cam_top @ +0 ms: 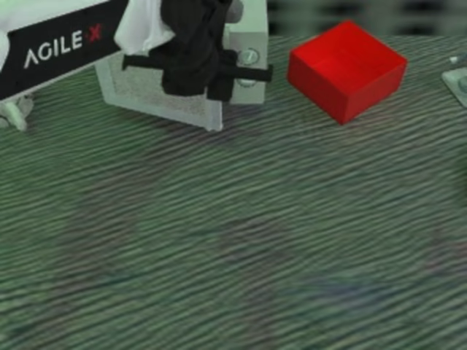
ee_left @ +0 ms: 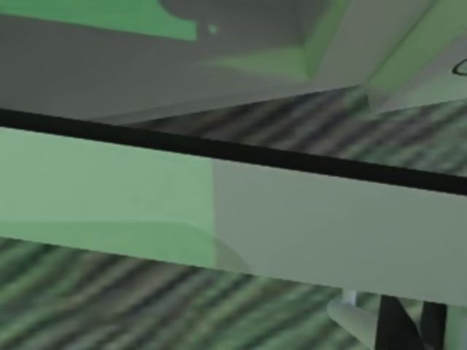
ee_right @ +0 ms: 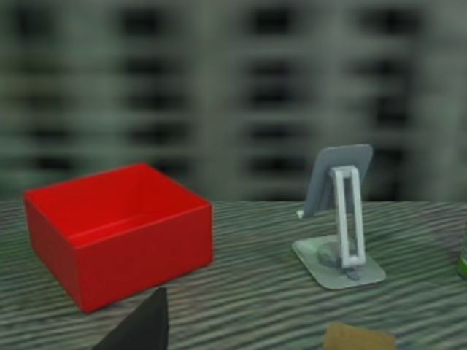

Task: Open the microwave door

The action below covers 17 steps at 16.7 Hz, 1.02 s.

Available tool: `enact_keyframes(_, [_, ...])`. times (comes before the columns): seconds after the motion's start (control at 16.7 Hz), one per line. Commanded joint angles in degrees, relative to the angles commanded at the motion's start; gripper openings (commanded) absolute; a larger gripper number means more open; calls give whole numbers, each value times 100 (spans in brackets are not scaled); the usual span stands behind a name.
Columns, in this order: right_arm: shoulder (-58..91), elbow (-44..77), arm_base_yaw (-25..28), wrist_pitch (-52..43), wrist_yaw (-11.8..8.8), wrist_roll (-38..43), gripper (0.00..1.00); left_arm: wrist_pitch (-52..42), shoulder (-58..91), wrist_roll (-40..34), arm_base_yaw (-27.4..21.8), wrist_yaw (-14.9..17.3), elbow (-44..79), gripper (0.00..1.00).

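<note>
The left arm [cam_top: 58,45] came first under the overhead camera, its black AgileX-marked link slanting in from the top view's left edge. Its left gripper [cam_top: 197,69] sat right over the microwave [cam_top: 246,44] at the far left of the table [cam_top: 233,240], black body covering most of the front. The microwave door [cam_top: 164,98] stood swung out from the box, its speckled panel angled toward the table's near side. Whether the fingers were apart or pinched on the handle could not be told. The left wrist view showed only a pale panel edge with a dark strip, very close. A red box [cam_top: 346,69] sat just right of the microwave. The right gripper was out of sight; its wrist camera saw the red box and a phone stand [ee_right: 339,219].
</note>
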Motion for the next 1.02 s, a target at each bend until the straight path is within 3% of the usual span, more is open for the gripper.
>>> enact_keyframes(0.6, [0, 0, 0, 0, 0, 0, 100, 9, 12, -10, -37, 37, -23, 0])
enact_keyframes(1.02, [0, 0, 0, 0, 0, 0, 100, 276, -432, 611, 117, 337, -708, 0])
